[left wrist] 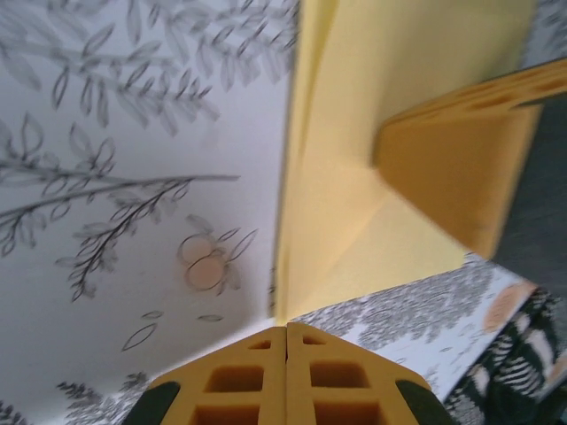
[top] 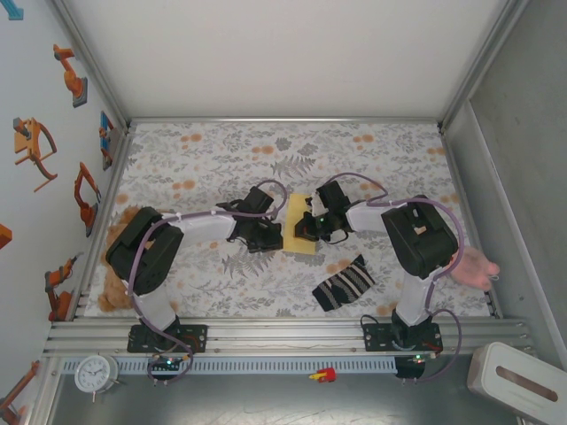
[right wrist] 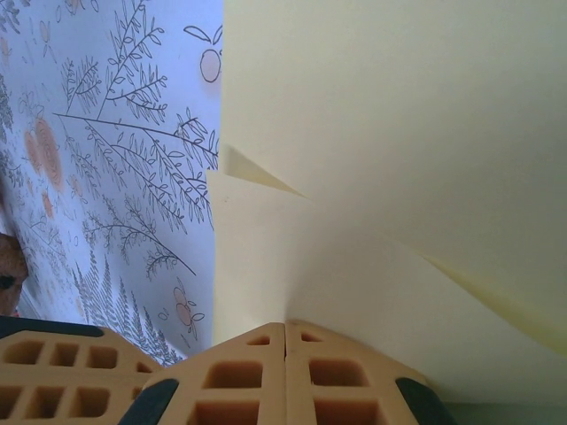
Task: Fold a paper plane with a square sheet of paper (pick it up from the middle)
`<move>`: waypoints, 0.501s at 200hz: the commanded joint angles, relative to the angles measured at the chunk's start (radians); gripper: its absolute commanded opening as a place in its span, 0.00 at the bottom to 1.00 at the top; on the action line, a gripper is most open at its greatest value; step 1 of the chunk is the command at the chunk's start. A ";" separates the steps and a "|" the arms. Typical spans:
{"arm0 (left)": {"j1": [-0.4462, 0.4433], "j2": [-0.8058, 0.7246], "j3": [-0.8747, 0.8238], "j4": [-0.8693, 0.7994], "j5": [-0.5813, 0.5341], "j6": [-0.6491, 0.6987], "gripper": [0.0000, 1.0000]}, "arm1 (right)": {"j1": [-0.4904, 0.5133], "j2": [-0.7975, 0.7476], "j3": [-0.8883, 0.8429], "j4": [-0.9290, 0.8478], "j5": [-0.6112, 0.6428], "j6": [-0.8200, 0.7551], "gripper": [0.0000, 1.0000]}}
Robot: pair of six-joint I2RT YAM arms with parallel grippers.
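Two robot arms meet over a pale-yellow square sheet of paper [top: 299, 221], folded into a narrow band with loose flaps. It lies on the leaf-patterned tabletop [top: 204, 159] just beyond and left of a black-and-white striped sock [top: 345, 283], on the side away from the arm bases. The left tool [top: 280, 237], farther left of the sock than the sheet, has its fingers pressed together with the tips at the paper's edge (whether any paper is caught between them cannot be told). The right tool [top: 306, 228], just beyond the sock, is likewise pressed together, tips against the sheet's surface. A brown plush toy [top: 113, 294] sits well left of the sock and a pink object [top: 474, 266] lies to its right.
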 commanded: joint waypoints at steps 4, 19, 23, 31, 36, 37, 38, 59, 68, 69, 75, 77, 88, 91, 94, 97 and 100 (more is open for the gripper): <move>-0.005 0.018 0.038 0.080 -0.003 -0.047 0.04 | -0.007 0.058 -0.021 -0.076 0.103 -0.015 0.00; -0.006 0.063 0.060 0.064 -0.016 -0.056 0.03 | -0.008 0.055 -0.021 -0.076 0.099 -0.016 0.00; -0.005 0.074 0.065 0.061 -0.015 -0.056 0.03 | -0.007 0.055 -0.021 -0.076 0.097 -0.017 0.00; -0.005 0.089 0.068 0.063 -0.012 -0.061 0.02 | -0.008 0.054 -0.021 -0.076 0.096 -0.018 0.00; -0.005 0.099 0.070 0.063 -0.010 -0.065 0.02 | -0.008 0.052 -0.021 -0.076 0.095 -0.016 0.00; -0.006 0.100 0.070 0.064 -0.009 -0.065 0.02 | -0.008 0.051 -0.020 -0.076 0.094 -0.017 0.00; -0.006 0.102 0.070 0.064 -0.009 -0.065 0.02 | -0.008 0.051 -0.020 -0.076 0.094 -0.017 0.00; -0.006 0.129 0.072 0.042 -0.005 -0.073 0.01 | -0.008 0.048 -0.018 -0.077 0.089 -0.021 0.00; -0.005 0.137 0.071 0.019 -0.015 -0.076 0.01 | -0.009 0.044 -0.015 -0.077 0.090 -0.024 0.00; -0.005 0.138 0.072 0.017 -0.016 -0.075 0.01 | -0.009 0.044 -0.016 -0.077 0.090 -0.024 0.00; -0.005 0.142 0.069 -0.001 -0.025 -0.076 0.01 | -0.012 0.042 -0.013 -0.079 0.090 -0.026 0.00; -0.006 0.143 0.067 -0.006 -0.026 -0.076 0.01 | -0.013 0.040 -0.014 -0.079 0.089 -0.027 0.00; -0.005 0.145 0.053 -0.027 -0.035 -0.082 0.00 | -0.023 0.033 -0.012 -0.077 0.084 -0.034 0.00; -0.005 0.146 0.048 -0.032 -0.038 -0.084 0.00 | -0.026 0.030 -0.012 -0.077 0.083 -0.037 0.00; -0.003 0.145 0.043 -0.034 -0.040 -0.087 0.00 | -0.032 0.026 -0.012 -0.077 0.083 -0.040 0.00; -0.002 0.144 0.037 -0.036 -0.040 -0.089 0.00 | -0.037 0.025 -0.011 -0.077 0.082 -0.043 0.00; -0.003 0.144 0.033 -0.039 -0.043 -0.092 0.00 | -0.044 0.022 -0.013 -0.077 0.082 -0.046 0.00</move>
